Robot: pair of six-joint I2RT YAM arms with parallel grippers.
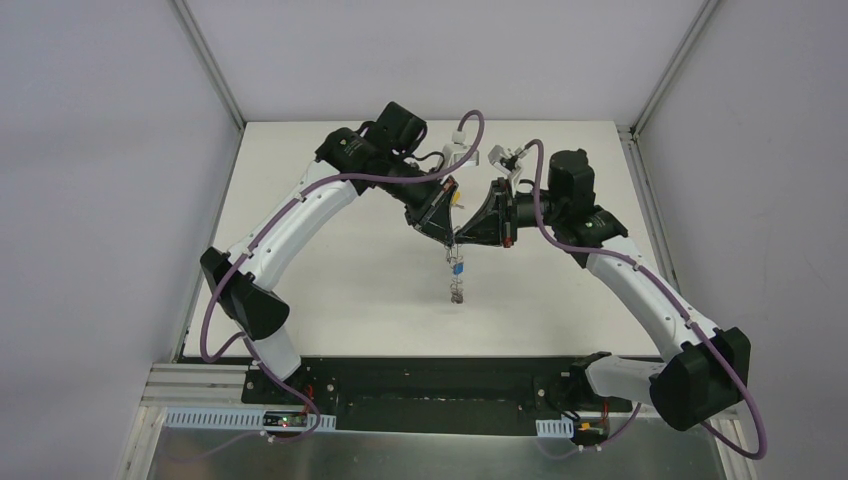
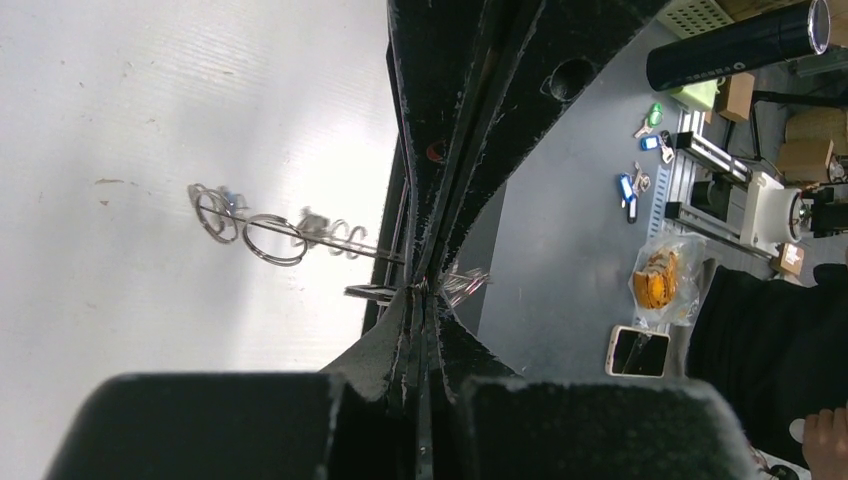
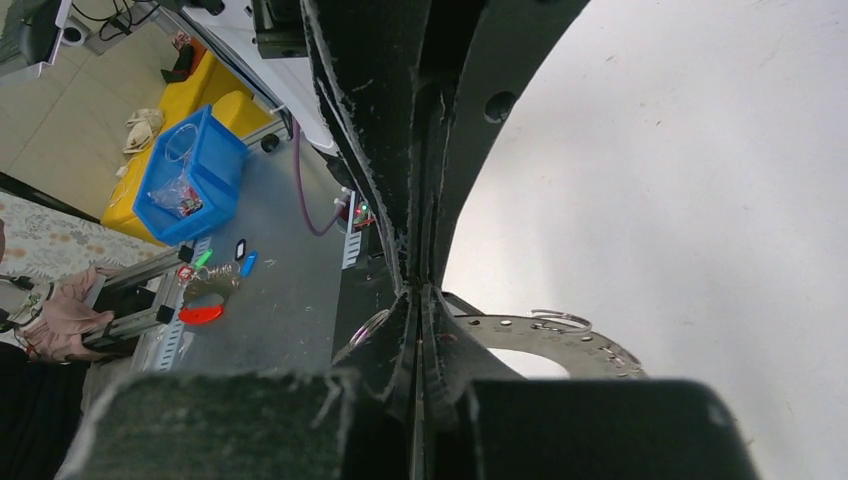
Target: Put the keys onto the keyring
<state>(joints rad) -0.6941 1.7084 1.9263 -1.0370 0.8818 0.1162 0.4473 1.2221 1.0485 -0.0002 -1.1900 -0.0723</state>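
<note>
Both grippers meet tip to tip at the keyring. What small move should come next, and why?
Likely open the left gripper a little, so only one arm carries the ring. Both jaws are shut tip to tip: the right gripper pinches the keyring's flat rim, and what the left pinches cannot be told. Moving either arm now might twist the ring.

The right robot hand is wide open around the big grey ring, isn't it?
No. The right gripper is shut, pinching the big grey keyring, not wide open. The right wrist view shows it closed tight on the ring.
</note>
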